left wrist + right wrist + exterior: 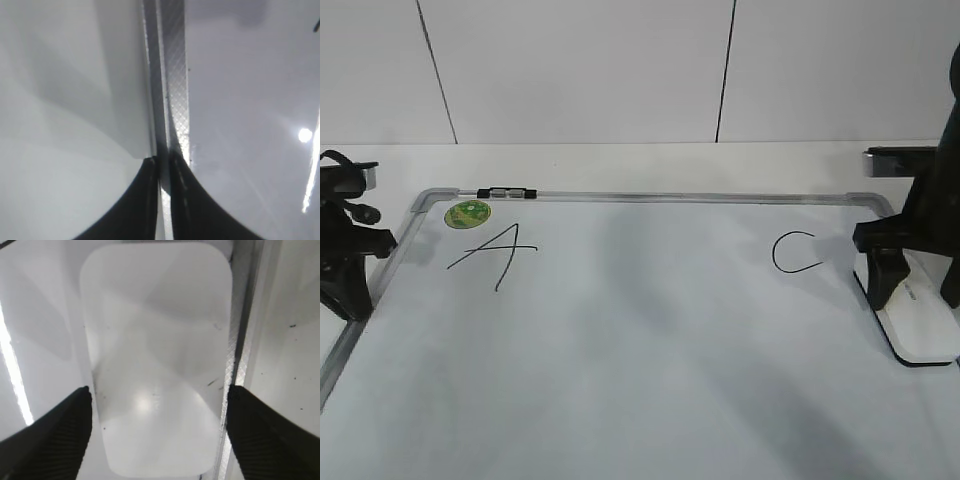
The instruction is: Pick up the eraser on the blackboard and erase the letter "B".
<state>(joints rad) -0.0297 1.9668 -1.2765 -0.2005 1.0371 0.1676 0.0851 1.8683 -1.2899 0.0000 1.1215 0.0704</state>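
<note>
Left gripper (350, 262): hangs at the counter's left edge, over the board's left frame rail; in the left wrist view its jaws are pressed together with only a sliver between them, holding nothing.
Counter (650, 160): white, with a bare strip between the board's far rail and the back edge.
Blackboard (640, 400): white writing surface in a grey frame, covering nearly the whole counter; its far corners are rounded.
Clip (507, 191): small, black and silver, on the far rail toward the back-left corner.
Green sticker (468, 213): round, just inside the board's far-left corner.
Letter "A" (492, 250): slanted black strokes just in front of the sticker.
Open room: the wide middle of the board, between "A" and "C", is plain white surface with only soft shadows; I can make out no "B" there.
Letter "C" (794, 252): toward the right edge, near the gripper there.
Right gripper (892, 280): low over the board's right side, jaws spread wide on either side of the eraser without touching it.
Eraser (157, 355): white rounded block lying flat on the board, close against the right frame rail.
</note>
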